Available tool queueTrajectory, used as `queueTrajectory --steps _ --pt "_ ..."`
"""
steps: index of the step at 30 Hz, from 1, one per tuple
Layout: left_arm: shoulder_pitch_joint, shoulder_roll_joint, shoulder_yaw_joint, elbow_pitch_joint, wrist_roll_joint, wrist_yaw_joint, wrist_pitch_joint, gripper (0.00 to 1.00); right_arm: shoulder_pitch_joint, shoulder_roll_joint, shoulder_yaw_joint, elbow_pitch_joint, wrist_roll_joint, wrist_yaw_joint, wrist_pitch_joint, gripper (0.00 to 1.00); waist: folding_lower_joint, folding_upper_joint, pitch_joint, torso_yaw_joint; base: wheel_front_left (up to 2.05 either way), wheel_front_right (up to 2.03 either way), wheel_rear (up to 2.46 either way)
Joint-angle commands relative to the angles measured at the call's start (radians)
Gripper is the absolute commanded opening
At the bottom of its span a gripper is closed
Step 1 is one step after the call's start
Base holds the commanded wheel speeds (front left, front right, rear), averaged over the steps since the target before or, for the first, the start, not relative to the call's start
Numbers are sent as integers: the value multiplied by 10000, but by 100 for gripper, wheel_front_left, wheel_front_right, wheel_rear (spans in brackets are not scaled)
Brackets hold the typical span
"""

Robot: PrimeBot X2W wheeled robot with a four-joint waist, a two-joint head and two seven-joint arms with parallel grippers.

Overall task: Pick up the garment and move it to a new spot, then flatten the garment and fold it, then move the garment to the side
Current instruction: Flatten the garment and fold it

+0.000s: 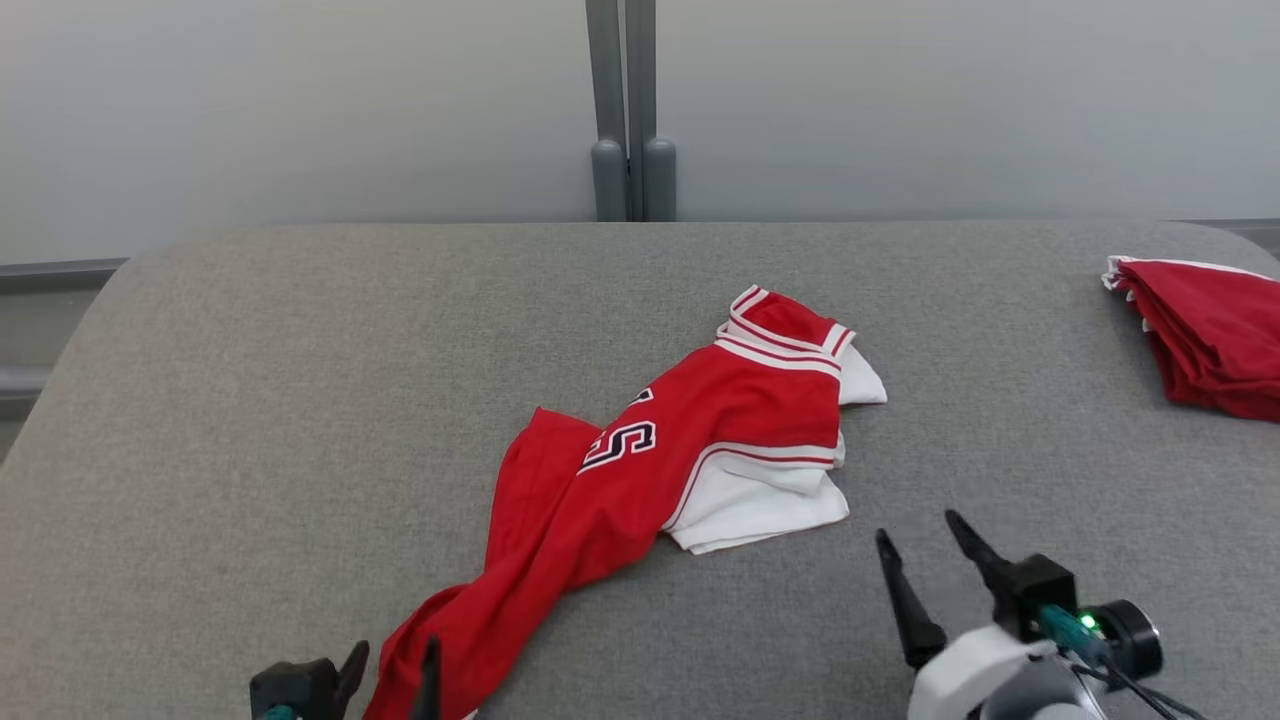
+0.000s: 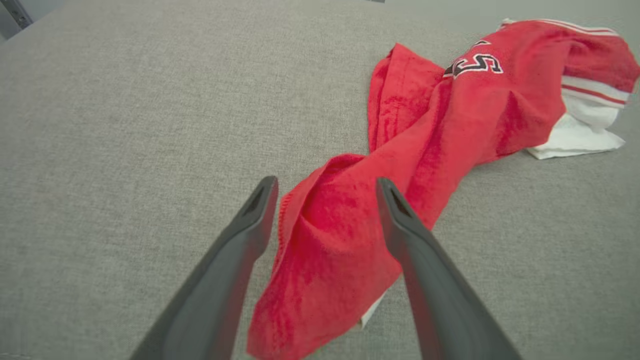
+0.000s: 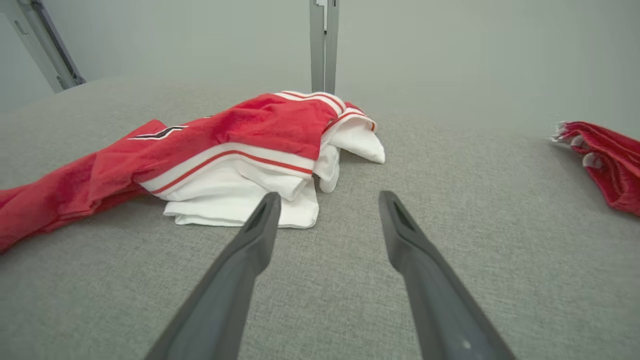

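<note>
The red and white garment (image 1: 640, 470) is lying crumpled near the middle of the grey table (image 1: 200, 420), stretching diagonally from the near left toward the far right. Its far end is showing white panels with red stripes and a bunched striped band, a black-and-white number is sitting on the red middle part, and its near end is narrowing into a twisted red strip that is running off the bottom edge of the head view. The left pincer (image 1: 396, 645) is standing wide open at that near end; in the left wrist view its two dark fingers (image 2: 235, 250) are straddling the red strip, though whether they are touching the cloth cannot be told. The right pincer (image 1: 915, 525) is also gaping open and gripping nothing, hanging over bare table just beside the white corner of the garment, its fingers (image 3: 425, 280) pointing toward the far edge. A second red garment (image 1: 1210, 340) is lying folded at the far right of the table, well apart from the first. A grey post (image 1: 630, 110) is rising behind the table against a pale wall (image 1: 300, 100).
</note>
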Motion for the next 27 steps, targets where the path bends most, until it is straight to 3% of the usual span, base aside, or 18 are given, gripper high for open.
queueTrajectory --steps 1,7,11,18,27 --pt "153 85 -112 -291 -163 -52 662 100 -449 -39 236 305 117 -5 496 100 1 0 110 148 0 0 0" --pt "747 138 -314 -1907 -1085 0 3374 100 -1924 -52 747 1405 101 -5 2754 100 1 0 596 586 0 0 0" --pt "940 121 -337 -2496 -1461 94 4161 100 -2602 -208 896 2052 -110 -6 3731 100 1 0 929 932 0 0 0" --pt "510 125 -286 -2077 -1701 242 4266 100 -3160 -277 401 2734 -749 -5 4142 100 1 0 1290 1370 0 0 0" --pt "-39 183 -232 -1175 -1501 393 3668 100 -3308 -167 464 3149 -851 -5 4340 100 1 0 1554 1320 0 0 0"
